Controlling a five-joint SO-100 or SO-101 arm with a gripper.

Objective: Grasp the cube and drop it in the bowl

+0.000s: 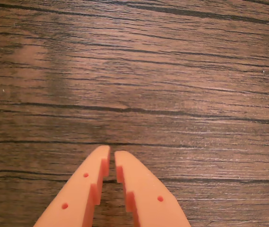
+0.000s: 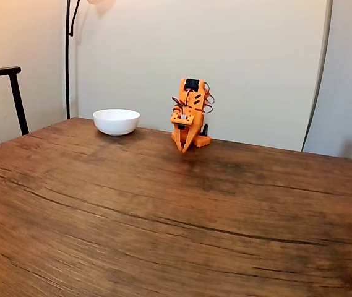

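where the wrist view looks down, the counter point(image 1: 172, 71) is dark brown wood with long black grain lines running across it, and a paler sheen lies on the boards toward the upper left. the orange tool point(image 1: 112, 155) comes in from the bottom edge, its two tapered fingers point(image 1: 84, 189) drawn almost together so only a thin slit shows between the tips, with nothing held there; it is clenched on air, just above the bare wood.

from the fixed view, the same counter point(image 2: 163, 235) spreads wide toward the viewer, warm brown, with sweeping curved grain and a few darker patches toward the right. the small orange arm point(image 2: 189, 114) sits folded at the far edge, its tool point(image 2: 184, 148) pointing down to the wood, fingers closed. the white bowl point(image 2: 116, 121) stands on the counter to the left of the arm in this view, near it but not touching, and its inside cannot be seen from this low angle. i cannot make out the cube anywhere. behind is a plain cream wall point(image 2: 256, 55), a thin black pole point(image 2: 67, 62) rising at the left, and part of a dark chair back point(image 2: 2, 93) at the far left edge.
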